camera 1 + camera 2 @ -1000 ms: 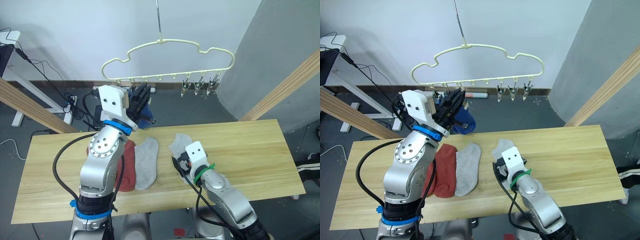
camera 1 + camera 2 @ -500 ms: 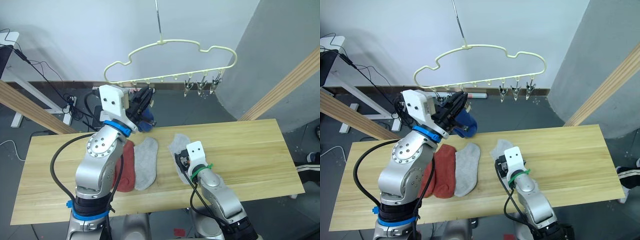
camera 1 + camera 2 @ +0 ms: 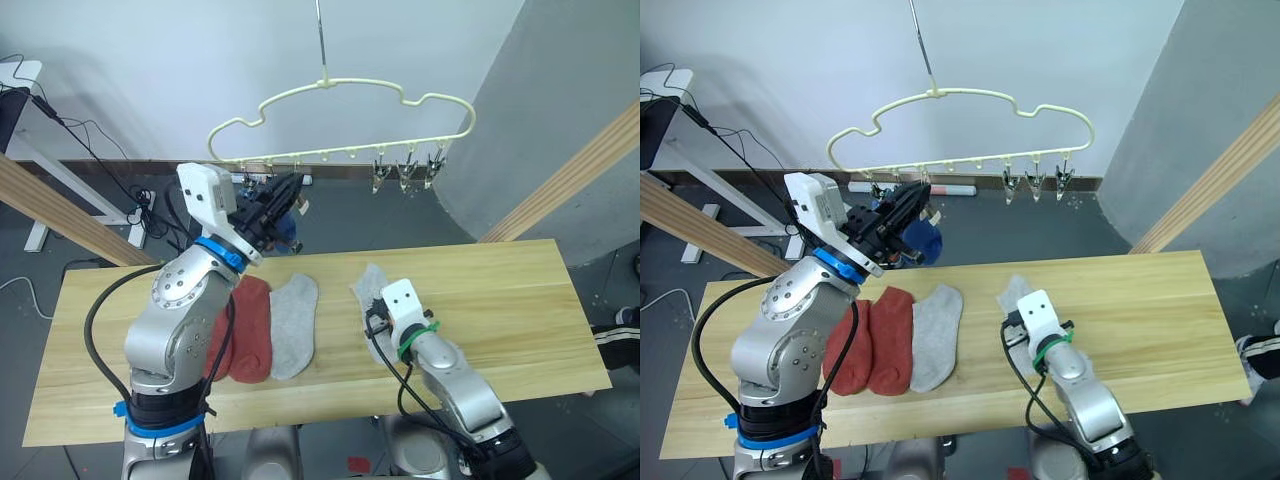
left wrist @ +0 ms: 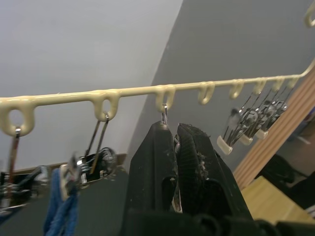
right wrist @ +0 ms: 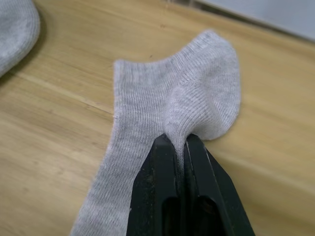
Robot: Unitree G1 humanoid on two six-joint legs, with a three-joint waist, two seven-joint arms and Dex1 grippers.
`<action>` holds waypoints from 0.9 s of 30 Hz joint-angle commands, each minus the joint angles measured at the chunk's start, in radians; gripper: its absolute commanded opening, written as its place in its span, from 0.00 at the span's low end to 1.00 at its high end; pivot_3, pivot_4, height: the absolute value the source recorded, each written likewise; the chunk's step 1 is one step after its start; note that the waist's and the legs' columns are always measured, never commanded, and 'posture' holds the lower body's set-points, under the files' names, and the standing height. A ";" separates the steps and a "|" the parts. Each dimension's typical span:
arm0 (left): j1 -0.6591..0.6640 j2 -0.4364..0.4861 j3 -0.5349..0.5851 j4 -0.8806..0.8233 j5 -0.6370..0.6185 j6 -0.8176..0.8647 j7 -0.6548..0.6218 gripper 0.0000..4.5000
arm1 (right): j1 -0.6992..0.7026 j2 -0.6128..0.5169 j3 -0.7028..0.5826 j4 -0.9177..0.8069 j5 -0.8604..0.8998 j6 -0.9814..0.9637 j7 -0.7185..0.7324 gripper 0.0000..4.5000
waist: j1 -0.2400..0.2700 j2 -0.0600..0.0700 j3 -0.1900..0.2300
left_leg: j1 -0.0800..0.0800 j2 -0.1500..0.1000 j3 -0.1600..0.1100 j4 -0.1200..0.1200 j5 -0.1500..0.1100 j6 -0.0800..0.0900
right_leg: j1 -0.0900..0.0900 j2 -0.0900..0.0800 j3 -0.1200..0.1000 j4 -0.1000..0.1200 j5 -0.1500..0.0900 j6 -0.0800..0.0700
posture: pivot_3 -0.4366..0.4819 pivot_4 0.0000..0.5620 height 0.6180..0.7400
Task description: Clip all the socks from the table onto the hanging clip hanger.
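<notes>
The cream clip hanger (image 3: 300,92) hangs above the far edge of the table (image 3: 520,300). My left gripper (image 4: 172,132) is raised to its bar and shut on a metal clip (image 4: 164,112). A blue sock (image 4: 60,206) hangs from a clip beside it, and its lower end (image 3: 922,240) dangles behind the arm. My right gripper (image 5: 178,141) is shut on a pinched fold of a light grey sock (image 5: 162,98), which lies on the table. Two rust-red socks (image 3: 250,330) and another grey sock (image 3: 295,325) lie side by side to the left.
Three free clips (image 3: 405,172) hang at the hanger's right end. Slanted wooden poles stand at the left (image 3: 60,215) and the right (image 3: 565,185) of the table. Cables and a white desk leg (image 3: 70,185) lie on the floor behind. The table's right end is bare wood.
My right gripper has shut on the grey sock it was hovering over. My left arm has swung its elbow leftward while its gripper stays up at the clips.
</notes>
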 commanded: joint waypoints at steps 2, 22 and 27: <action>-0.033 0.005 0.025 -0.021 -0.066 0.027 0.012 0.00 | -0.093 -0.087 -0.004 -0.099 -0.005 -0.141 0.137 0.00 | -0.005 0.000 0.001 | 0.000 0.000 0.000 0.000 0.000 0.000 | 0.000 0.001 0.000 0.000 -0.001 0.001 | 0.21 0.69 1.00; -0.060 0.015 0.029 -0.032 -0.162 0.087 0.078 0.00 | -0.173 -0.001 0.005 -0.136 0.104 -0.284 0.311 0.00 | -0.001 0.000 0.001 | 0.000 0.000 -0.001 0.000 0.000 0.000 | 0.000 -0.001 -0.001 0.000 0.002 -0.004 | 0.21 0.70 1.00; -0.059 0.020 0.026 -0.027 -0.165 0.082 0.084 0.00 | -0.171 0.013 -0.006 -0.147 0.121 -0.286 0.316 0.00 | -0.001 0.000 0.001 | 0.000 0.000 -0.001 0.000 0.000 0.000 | 0.000 -0.001 -0.001 0.000 0.002 -0.004 | 0.21 0.70 1.00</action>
